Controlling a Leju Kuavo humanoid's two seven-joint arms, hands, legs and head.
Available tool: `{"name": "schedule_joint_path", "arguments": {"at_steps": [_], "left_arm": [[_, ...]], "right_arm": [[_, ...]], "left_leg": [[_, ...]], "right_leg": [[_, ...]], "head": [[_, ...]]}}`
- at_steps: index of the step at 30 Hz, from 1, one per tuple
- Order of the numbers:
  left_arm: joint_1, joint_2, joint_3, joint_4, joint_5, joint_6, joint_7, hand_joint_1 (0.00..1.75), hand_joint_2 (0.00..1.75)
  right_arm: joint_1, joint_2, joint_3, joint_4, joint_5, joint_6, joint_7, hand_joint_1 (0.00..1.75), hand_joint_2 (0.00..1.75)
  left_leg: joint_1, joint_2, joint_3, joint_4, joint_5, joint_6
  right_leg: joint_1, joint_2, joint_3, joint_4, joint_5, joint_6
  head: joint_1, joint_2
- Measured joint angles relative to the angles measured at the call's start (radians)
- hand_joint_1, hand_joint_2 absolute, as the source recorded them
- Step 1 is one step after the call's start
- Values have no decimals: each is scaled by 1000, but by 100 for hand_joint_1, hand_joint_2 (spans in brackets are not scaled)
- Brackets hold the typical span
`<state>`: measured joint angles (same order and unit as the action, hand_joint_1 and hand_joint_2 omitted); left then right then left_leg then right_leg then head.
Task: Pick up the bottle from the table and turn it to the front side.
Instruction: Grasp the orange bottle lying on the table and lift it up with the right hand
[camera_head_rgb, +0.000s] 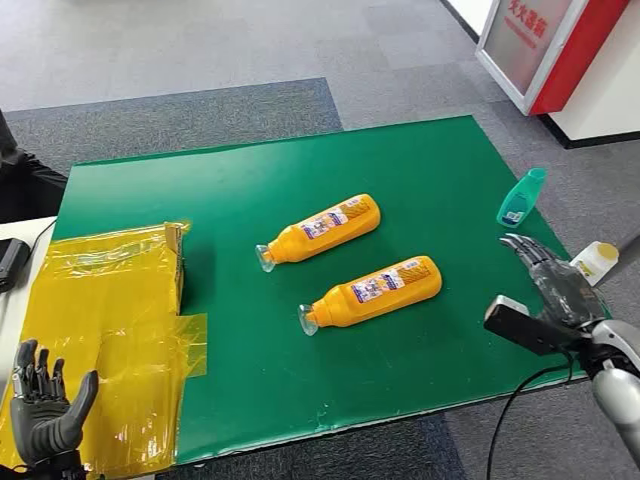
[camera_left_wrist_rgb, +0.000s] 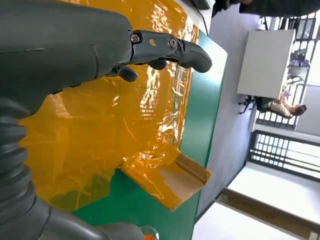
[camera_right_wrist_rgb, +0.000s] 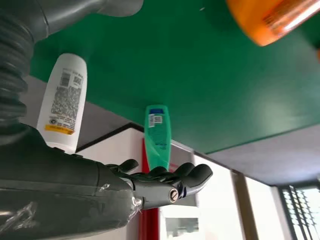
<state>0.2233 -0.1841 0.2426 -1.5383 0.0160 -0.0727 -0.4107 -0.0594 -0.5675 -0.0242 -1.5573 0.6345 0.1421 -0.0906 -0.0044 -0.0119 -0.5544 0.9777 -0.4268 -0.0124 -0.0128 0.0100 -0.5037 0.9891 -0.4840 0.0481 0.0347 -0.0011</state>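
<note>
Right hand (camera_head_rgb: 555, 285) empty, fingers spread, at right edge of green tabletop (camera_head_rgb: 249, 180), forearm cut off by frame. Left hand (camera_head_rgb: 41, 410) empty, fingers apart, over yellow film (camera_head_rgb: 113, 300) at left. Two orange bottles lying mid-tabletop, well apart from both hands: far bottle (camera_head_rgb: 321, 228), near bottle (camera_head_rgb: 373, 291). Teal bottle (camera_head_rgb: 521, 197) stands near right edge; white bottle (camera_head_rgb: 595, 262) also near edge.

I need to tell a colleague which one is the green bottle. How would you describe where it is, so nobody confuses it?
Find the green table and follow its right edge. There the small teal bottle stands near the edge, just beyond the open right hand. It is far smaller than the two orange bottles mid-table, and the white bottle nearby also stands on the table.
</note>
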Motion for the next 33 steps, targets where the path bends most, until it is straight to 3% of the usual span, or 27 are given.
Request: {"name": "schedule_joint_path", "arguments": {"at_steps": [2,7,17,24,33], "left_arm": [[-5,4,-11,4,4,5,2,0,175],[-24,28,-62,22,20,27,13,0,175],[-46,53,-113,46,29,37,24,0,175],[-54,58,-123,60,29,40,32,0,175],[-54,60,-121,80,29,45,32,0,175]], "right_arm": [[-47,0,33,54,22,-3,8,0,175],[-281,18,216,346,137,-54,53,0,175],[-531,171,436,765,266,-127,92,0,175],[-644,247,582,903,383,1,65,0,175],[-740,263,738,934,403,176,40,0,175]], "left_leg": [[0,0,0,0,1,0],[0,0,-2,0,4,1],[1,0,-5,0,5,0],[1,0,-7,0,6,0],[0,0,-8,0,6,0]], "right_leg": [[0,0,0,0,1,0],[0,0,-2,0,3,1],[1,0,-5,0,4,1],[1,0,-6,1,4,1],[0,0,-7,1,5,1]], "head": [[0,0],[0,0],[0,0],[0,0],[0,0]]}}
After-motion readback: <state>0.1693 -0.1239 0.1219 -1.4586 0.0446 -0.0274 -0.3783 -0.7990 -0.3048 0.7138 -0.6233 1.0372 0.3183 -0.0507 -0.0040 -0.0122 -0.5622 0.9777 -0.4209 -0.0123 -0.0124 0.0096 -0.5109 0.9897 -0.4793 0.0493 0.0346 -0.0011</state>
